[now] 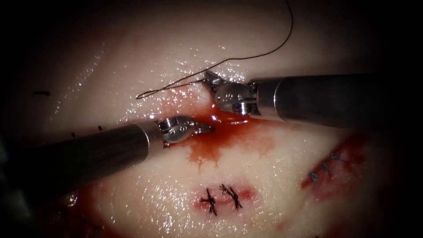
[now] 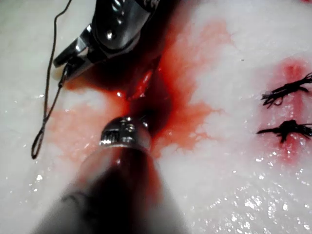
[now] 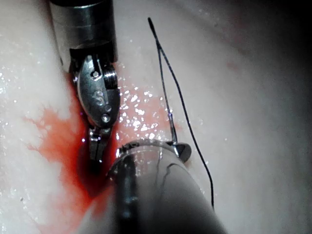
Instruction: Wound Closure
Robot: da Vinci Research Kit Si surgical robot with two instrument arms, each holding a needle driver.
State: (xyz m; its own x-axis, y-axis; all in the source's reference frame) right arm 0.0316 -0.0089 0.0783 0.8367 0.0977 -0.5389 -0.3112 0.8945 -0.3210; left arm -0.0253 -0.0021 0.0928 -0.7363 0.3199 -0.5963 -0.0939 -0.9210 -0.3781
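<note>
R end effector (image 1: 208, 78) clamps thread (image 1: 185, 84) above the cut (image 1: 220, 121); thread loops left over tissue (image 1: 273, 176). L end effector (image 1: 207, 128) tip in red fluid (image 1: 211, 145), jaw state unclear. Needle unseen.

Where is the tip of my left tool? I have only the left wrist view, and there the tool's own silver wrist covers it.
Observer: In the endoscope view the left arm's silver tool has its tip in the pool of red fluid at the cut in the pale tissue. I cannot tell what it holds.
Operator: Where does the thin dark thread go past the right arm's tool?
Observer: That tool's shut jaws grip it; from there it runs right and up, out of the endoscope view's top.
Operator: Are there stitches besides the two black stitches?
Observer: Yes, three bluish stitches in a row, right of the cut. I cannot tell where the needle is.
</note>
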